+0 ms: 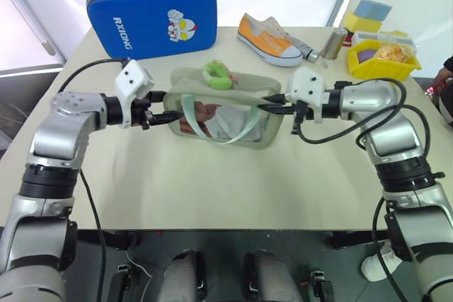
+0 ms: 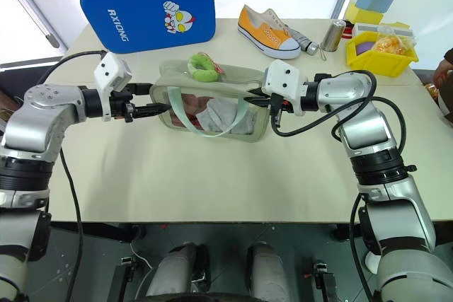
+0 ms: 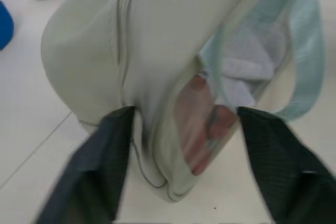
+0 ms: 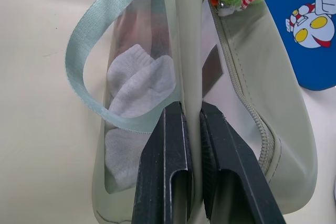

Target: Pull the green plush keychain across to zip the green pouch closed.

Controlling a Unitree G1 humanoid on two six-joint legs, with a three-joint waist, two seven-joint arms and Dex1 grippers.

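Green pouch (image 1: 219, 114) stands mid-table, pale sage, with a clear window showing white cloth and a mint strap (image 1: 230, 136) drooping in front. Both arms reach in level from either side. Left gripper (image 3: 181, 129) straddles the pouch's left end, fingers apart. Right gripper (image 4: 191, 145) pinches the right end's edge. Green plush keychain (image 1: 217, 74), fuzzy lime, lies on top.
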